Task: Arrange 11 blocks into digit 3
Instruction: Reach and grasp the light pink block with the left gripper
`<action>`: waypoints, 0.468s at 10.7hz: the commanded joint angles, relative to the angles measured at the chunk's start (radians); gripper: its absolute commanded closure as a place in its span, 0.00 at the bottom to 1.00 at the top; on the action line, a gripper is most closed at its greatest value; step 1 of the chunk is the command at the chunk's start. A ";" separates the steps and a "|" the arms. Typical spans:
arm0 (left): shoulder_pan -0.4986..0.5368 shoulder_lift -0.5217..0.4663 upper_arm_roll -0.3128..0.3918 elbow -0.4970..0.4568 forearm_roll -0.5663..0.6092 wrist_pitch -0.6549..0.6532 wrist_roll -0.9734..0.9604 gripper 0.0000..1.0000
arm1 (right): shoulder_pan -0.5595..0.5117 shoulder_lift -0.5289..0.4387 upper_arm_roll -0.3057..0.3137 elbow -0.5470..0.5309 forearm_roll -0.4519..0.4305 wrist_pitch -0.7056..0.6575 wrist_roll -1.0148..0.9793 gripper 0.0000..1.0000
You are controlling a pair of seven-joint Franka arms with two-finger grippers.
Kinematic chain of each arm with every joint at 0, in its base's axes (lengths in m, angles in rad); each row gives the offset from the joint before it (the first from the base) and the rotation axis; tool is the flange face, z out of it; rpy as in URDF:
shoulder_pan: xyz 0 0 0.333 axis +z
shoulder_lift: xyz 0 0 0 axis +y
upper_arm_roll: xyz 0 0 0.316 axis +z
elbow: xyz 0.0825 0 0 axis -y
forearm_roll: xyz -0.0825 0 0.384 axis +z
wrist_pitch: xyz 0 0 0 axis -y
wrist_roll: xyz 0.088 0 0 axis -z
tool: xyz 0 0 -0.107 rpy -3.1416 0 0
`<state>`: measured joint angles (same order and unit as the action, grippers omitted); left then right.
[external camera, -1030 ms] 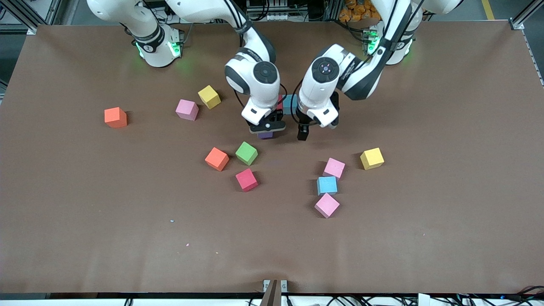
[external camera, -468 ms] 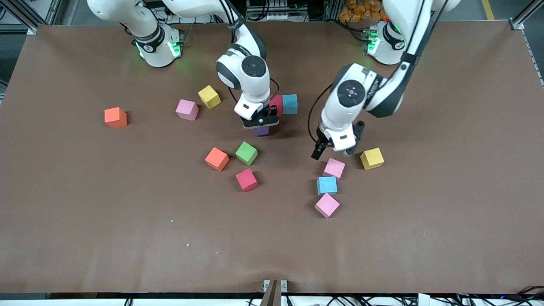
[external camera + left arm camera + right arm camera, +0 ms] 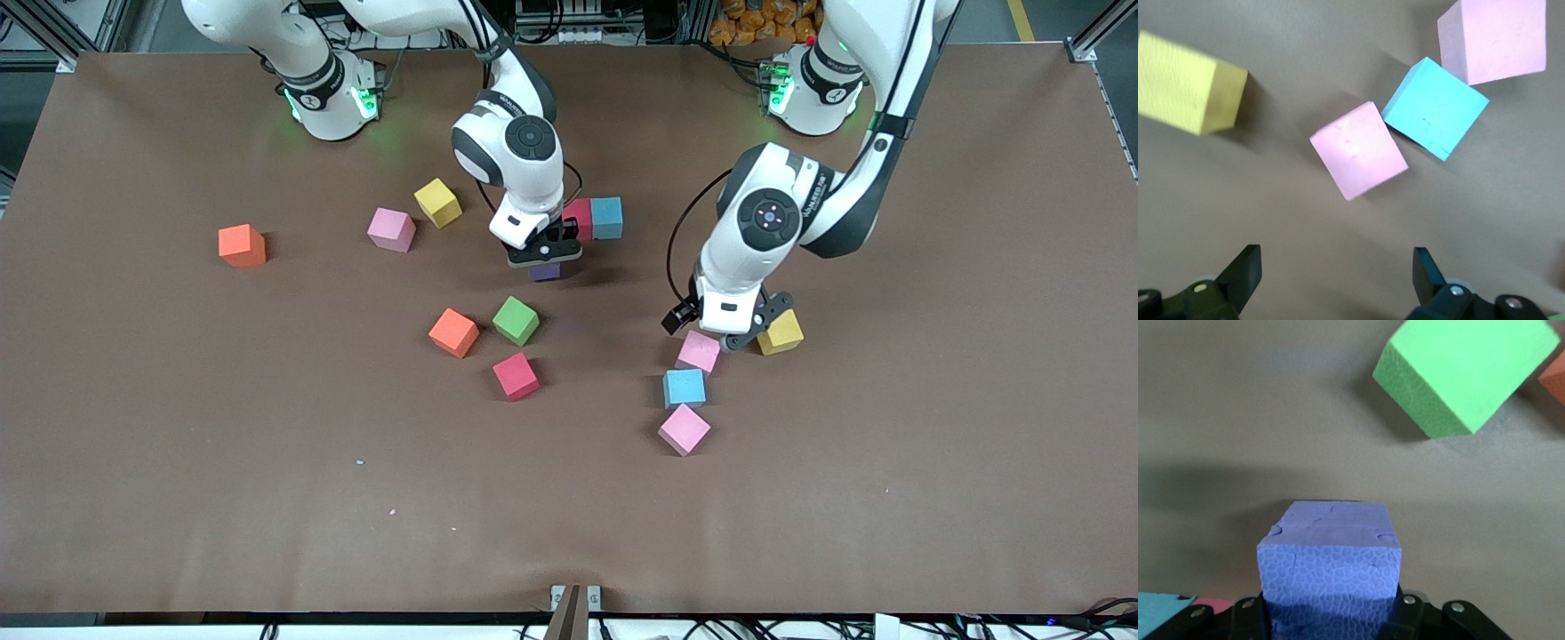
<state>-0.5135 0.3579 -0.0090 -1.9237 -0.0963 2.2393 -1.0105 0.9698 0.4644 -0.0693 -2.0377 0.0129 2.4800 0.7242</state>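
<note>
Between the right gripper's (image 3: 544, 258) fingers sits a purple block (image 3: 1329, 550), pinched, seemingly just above the table (image 3: 178, 444). Below the left gripper (image 3: 718, 331), spread wide, lies a pink block (image 3: 1358, 150).

White arms, black joints, green base lights.

Small matte foam cubes lie scattered on the counter. A purple block (image 3: 545, 271) is clamped in the right gripper (image 3: 544, 258), beside a touching crimson block (image 3: 580, 218) and blue block (image 3: 607, 217). Nearer the camera, a pink block (image 3: 699, 351), light blue block (image 3: 684, 388) and second pink block (image 3: 684, 429) form a close line.
</note>
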 commanded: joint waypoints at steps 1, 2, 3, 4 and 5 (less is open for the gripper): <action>0.032 0.001 -0.005 0.022 0.024 -0.041 0.178 0.00 | -0.009 -0.036 0.020 -0.042 0.022 0.011 -0.006 1.00; 0.036 0.004 -0.005 0.028 0.024 -0.043 0.232 0.00 | -0.008 -0.038 0.028 -0.042 0.054 0.011 -0.008 1.00; 0.036 0.009 -0.005 0.031 0.032 -0.043 0.275 0.00 | -0.008 -0.038 0.032 -0.042 0.058 0.013 -0.008 1.00; 0.036 0.016 -0.005 0.041 0.058 -0.043 0.306 0.00 | -0.009 -0.038 0.034 -0.042 0.064 0.013 -0.008 1.00; 0.035 0.033 -0.006 0.048 0.090 -0.043 0.316 0.00 | -0.008 -0.036 0.034 -0.042 0.073 0.014 -0.009 1.00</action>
<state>-0.4802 0.3626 -0.0094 -1.9103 -0.0571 2.2196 -0.7227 0.9698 0.4634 -0.0453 -2.0439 0.0614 2.4826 0.7243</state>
